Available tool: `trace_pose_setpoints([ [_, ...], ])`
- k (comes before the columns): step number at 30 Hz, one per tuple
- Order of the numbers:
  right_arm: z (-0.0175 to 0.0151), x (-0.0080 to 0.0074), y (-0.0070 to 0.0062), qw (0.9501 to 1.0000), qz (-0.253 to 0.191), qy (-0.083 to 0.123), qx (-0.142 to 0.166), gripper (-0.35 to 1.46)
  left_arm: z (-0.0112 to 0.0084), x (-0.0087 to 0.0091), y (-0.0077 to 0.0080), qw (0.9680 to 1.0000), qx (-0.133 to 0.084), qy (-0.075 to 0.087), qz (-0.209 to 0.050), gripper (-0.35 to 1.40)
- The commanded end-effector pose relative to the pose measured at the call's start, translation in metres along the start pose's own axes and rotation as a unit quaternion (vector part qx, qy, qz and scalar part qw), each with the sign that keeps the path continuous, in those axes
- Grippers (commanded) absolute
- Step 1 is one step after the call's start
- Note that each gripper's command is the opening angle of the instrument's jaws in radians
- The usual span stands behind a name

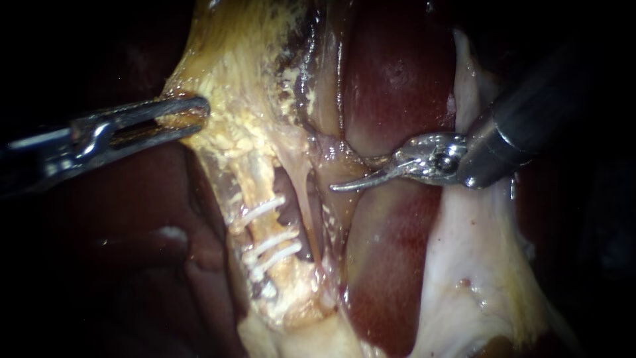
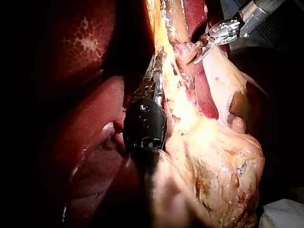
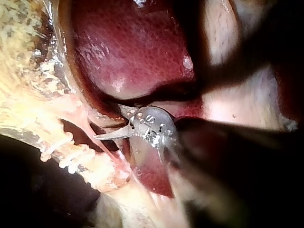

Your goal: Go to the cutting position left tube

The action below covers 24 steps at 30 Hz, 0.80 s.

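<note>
My left instrument (image 1: 195, 116) comes in from the left, its jaws shut on the edge of the yellow fatty tissue (image 1: 232, 79); the left wrist view shows the same grip (image 2: 156, 66). Below it runs the left tube (image 1: 255, 189), crossed by three white clips (image 1: 270, 242). A dark gap separates it from a thinner strand, the right tube (image 1: 309, 199). My right instrument (image 1: 334, 187) has curved blades that stand open and point left, a short way right of the strand and above the clips. In the right wrist view the blade tip (image 3: 97, 137) hangs just beyond the clips (image 3: 71, 159).
Dark red liver (image 1: 397, 86) lies behind and under the right instrument. Pale membrane (image 1: 464, 265) spreads to the lower right. Darker liver (image 1: 119, 252) fills the lower left. The right instrument's thick shaft (image 1: 530, 119) crosses the upper right.
</note>
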Motion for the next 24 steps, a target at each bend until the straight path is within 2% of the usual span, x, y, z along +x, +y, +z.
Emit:
trace_pose_setpoints([
  [1,0.0,0.0,-0.0001,1.0,0.0,0.0,0.0,1.43,0.0,0.0,0.0,1.0,0.0,0.0,0.0,-0.35],
  [15,-0.0001,0.0001,-0.0005,1.0,-0.001,0.0,0.001,1.43,-0.0001,0.0,0.0,1.0,0.0,0.0,0.0,-0.35],
  [24,-0.003,0.0004,-0.002,0.9999,-0.004,-0.002,0.011,1.43,-0.0006,-0.0003,0.0004,1.0,0.003,0.002,0.0,-0.35],
])
